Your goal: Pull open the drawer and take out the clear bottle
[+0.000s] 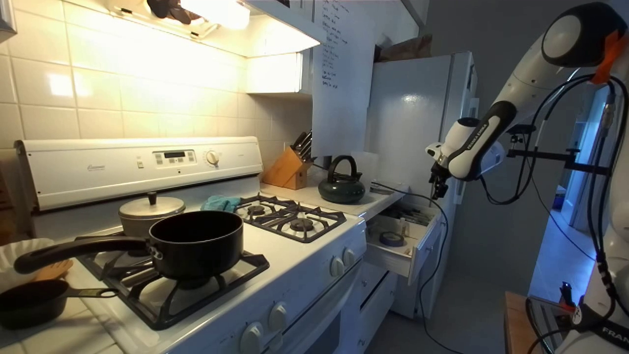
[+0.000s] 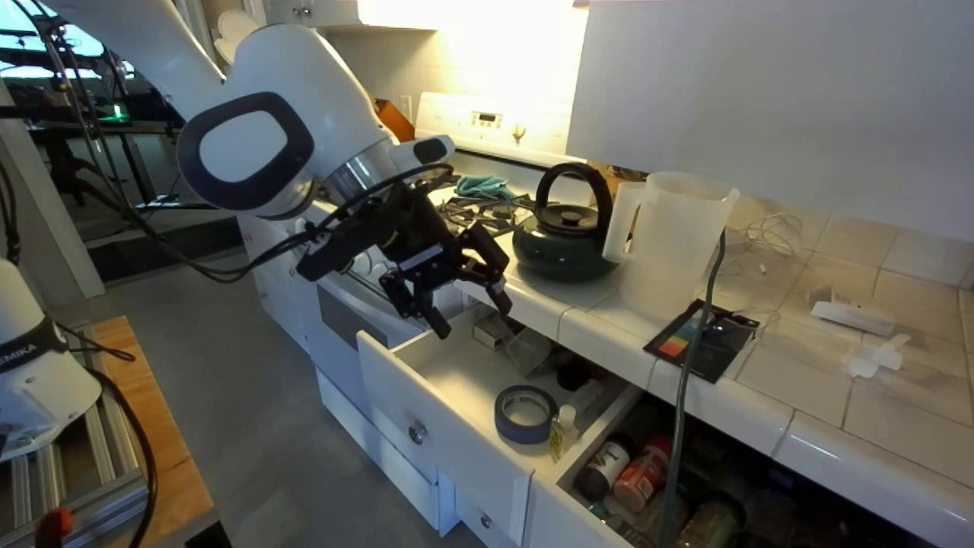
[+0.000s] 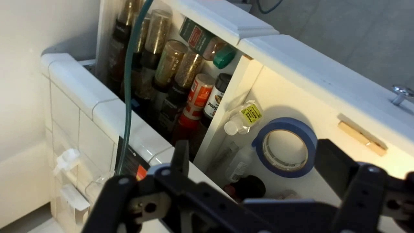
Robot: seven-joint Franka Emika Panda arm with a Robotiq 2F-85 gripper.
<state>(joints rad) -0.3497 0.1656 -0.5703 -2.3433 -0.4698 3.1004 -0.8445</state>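
Observation:
The white drawer (image 2: 464,449) is pulled open; its front also shows in an exterior view (image 1: 426,248) and its rim in the wrist view (image 3: 323,76). The small clear bottle (image 3: 244,118) with a white cap and yellow label leans near the drawer's side wall. It also shows in an exterior view (image 2: 563,434). A blue tape roll (image 3: 291,171) lies next to it. My gripper (image 2: 472,313) is open and empty above the drawer; it also shows in an exterior view (image 1: 439,189). In the wrist view, its fingers (image 3: 254,145) spread on either side of the tape roll, with the bottle farther ahead.
A neighbouring drawer with spice jars (image 3: 200,92) stands open. A cable (image 2: 696,342) hangs across the counter edge (image 2: 601,335). A green kettle (image 2: 563,251) and a pitcher (image 2: 670,251) stand on the counter. A translucent bottle (image 3: 239,165) and a dark object (image 3: 250,187) lie in the drawer.

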